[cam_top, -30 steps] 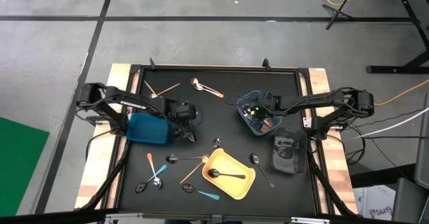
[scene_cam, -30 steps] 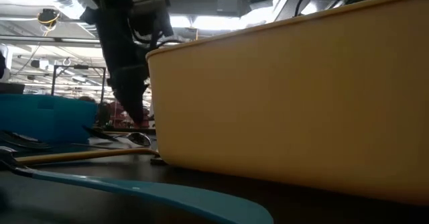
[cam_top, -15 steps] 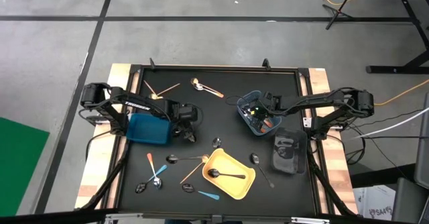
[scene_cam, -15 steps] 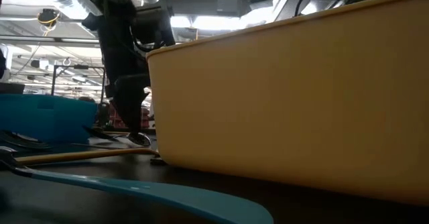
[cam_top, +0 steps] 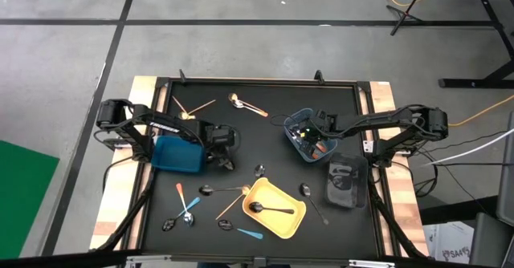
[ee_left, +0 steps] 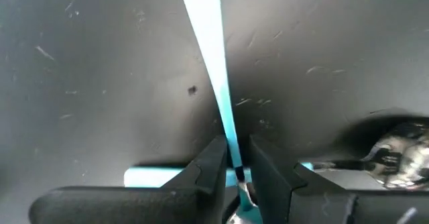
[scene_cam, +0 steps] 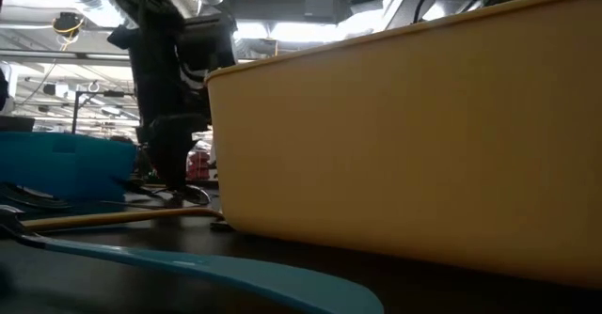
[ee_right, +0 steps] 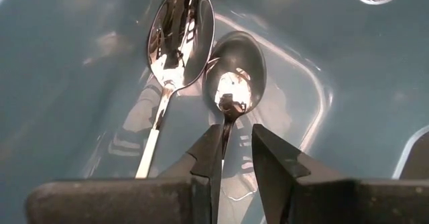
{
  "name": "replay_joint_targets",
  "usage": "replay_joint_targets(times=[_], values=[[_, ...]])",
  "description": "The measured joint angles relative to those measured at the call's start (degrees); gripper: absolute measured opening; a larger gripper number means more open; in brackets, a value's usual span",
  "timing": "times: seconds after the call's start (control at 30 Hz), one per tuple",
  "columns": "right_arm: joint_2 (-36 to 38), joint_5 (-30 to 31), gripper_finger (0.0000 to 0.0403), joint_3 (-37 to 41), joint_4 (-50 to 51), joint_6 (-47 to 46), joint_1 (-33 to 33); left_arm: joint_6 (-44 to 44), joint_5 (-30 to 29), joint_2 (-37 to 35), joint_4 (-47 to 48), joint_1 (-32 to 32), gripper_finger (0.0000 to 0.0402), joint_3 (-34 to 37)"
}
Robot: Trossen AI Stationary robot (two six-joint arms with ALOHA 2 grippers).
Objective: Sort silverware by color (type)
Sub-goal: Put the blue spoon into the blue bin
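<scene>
Here, your left gripper is down at the black table top, just beside the bright blue bin on the bin's inner side, its fingers slightly open around the thin handle of a light-blue-handled spoon that runs away across the mat. Another spoon's silver bowl lies close by on the mat.

Your right gripper is inside the grey-blue bin near the right edge; its fingers are slightly open over the stem of a silver spoon, whose bowl rests on the bin floor touching the bowl of a second silver spoon.

The yellow bin sits near the front edge with one all-black spoon lying in it. The dark bin sits beside the right rail; what it holds, if anything, you cannot tell from above.

Loose pieces crowd the front left: an orange-handled spoon, a blue-handled one and a wooden-handled one near the yellow bin's corner. Two tan pieces and another spoon pair lie toward the far edge. The widest bare mat is in the middle between the two blue bins, and along the far right corner.
</scene>
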State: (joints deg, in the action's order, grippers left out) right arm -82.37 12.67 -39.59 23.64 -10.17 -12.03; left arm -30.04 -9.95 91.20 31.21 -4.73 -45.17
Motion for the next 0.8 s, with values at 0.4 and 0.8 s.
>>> replay_joint_targets(times=[0.4, 0.8], values=[[0.0, 0.04, 0.0072, 0.0, 0.0, 0.0, 0.01, 0.11, 0.0, -0.09, -1.89, 0.02, 0.0031, 0.64], [0.0, 0.17, 0.0072, 0.0, 0.0, 0.0, 0.0, 1.09, -1.72, 0.09, -2.28, -0.04, 0.0006, -1.15]])
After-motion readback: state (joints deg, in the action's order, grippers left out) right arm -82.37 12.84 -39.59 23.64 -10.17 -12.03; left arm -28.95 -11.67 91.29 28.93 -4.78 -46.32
